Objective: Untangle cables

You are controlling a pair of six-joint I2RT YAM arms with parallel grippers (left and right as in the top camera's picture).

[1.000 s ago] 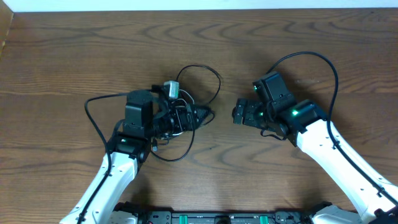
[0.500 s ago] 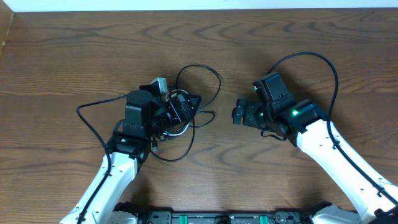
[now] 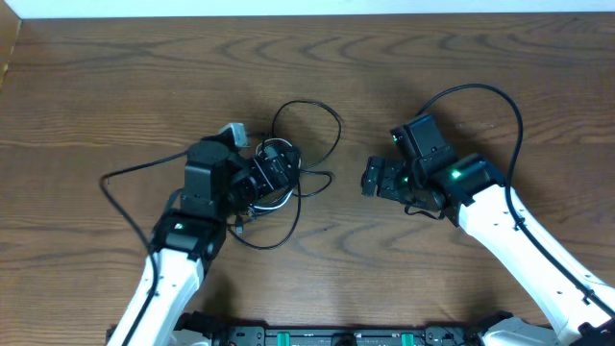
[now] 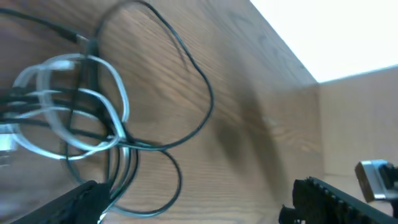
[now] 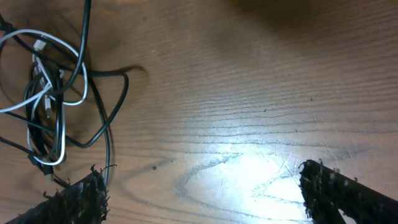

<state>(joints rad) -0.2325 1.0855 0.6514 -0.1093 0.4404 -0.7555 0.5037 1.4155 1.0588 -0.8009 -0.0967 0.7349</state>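
The cables lie in one tangle at the table's middle left. A black cord makes a wide loop at the far side, and white strands coil inside the tangle. My left gripper stands open at the tangle's left side. In the left wrist view its left finger sits over black strands, and the white coils and black loop lie ahead. My right gripper is open, to the right of the tangle and apart from it. The right wrist view shows bare wood under my right gripper and the cables to the left.
A thick black arm cable arcs out left of the left arm, and another loops behind the right arm. The table's far edge meets a white wall. Bare wood lies between the two arms.
My left arm has drawn back to the left, its open fingers sliding off the middle of the tangle. The tangle has stayed in place. The right gripper has barely moved.
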